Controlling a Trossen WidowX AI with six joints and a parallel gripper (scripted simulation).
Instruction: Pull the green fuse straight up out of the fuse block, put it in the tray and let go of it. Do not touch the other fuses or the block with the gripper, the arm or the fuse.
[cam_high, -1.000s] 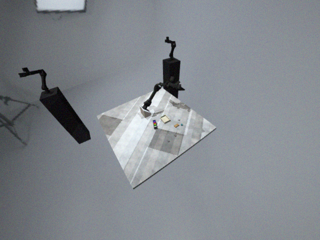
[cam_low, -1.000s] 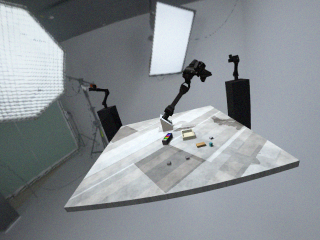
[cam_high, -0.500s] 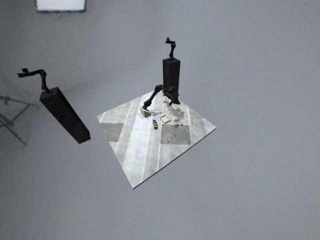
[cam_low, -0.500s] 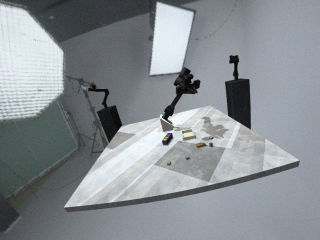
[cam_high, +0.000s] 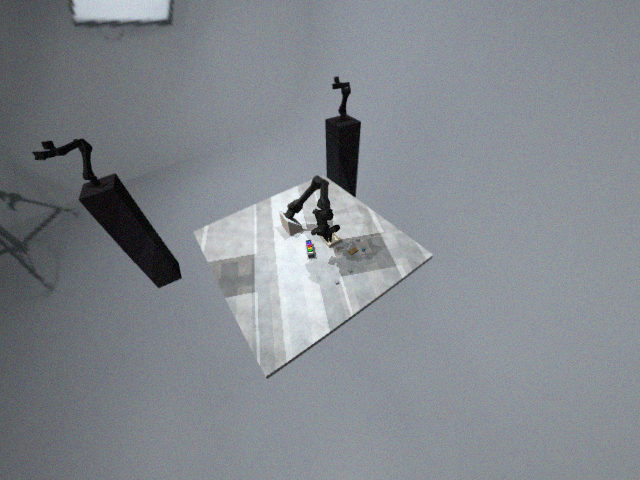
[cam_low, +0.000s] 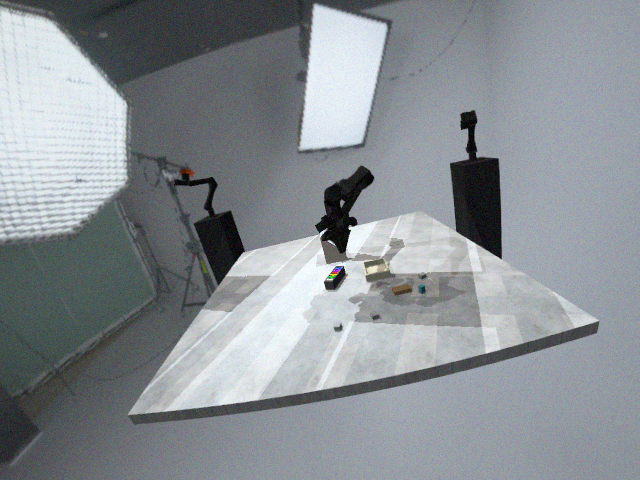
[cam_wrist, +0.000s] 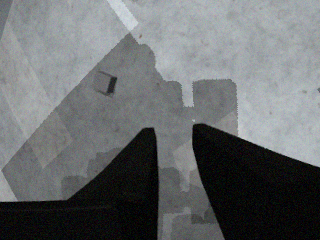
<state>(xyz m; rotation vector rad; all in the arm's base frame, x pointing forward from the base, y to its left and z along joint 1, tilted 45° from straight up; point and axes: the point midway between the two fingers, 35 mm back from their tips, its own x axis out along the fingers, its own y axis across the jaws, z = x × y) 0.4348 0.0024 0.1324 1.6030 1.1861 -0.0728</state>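
The black fuse block (cam_high: 309, 255) (cam_low: 335, 279) lies on the table with a row of coloured fuses in it. The green fuse (cam_high: 310, 251) (cam_low: 335, 274) sits among them in the block. The beige tray (cam_low: 376, 269) (cam_high: 334, 239) lies just right of the block. My gripper (cam_high: 329, 233) (cam_low: 339, 241) (cam_wrist: 172, 136) hangs above the table near the tray, apart from the block. Its fingers stand close together, with only the table showing through the narrow gap. The block and the fuses are out of the wrist view.
A brown block (cam_low: 401, 289) (cam_high: 353, 251) and a small teal piece (cam_low: 422, 289) (cam_high: 363, 249) lie right of the tray. Small dark pieces (cam_low: 338, 326) (cam_low: 375, 316) (cam_wrist: 107, 83) lie scattered on the table. Two black pedestals (cam_low: 475, 204) (cam_low: 219, 242) stand behind the table.
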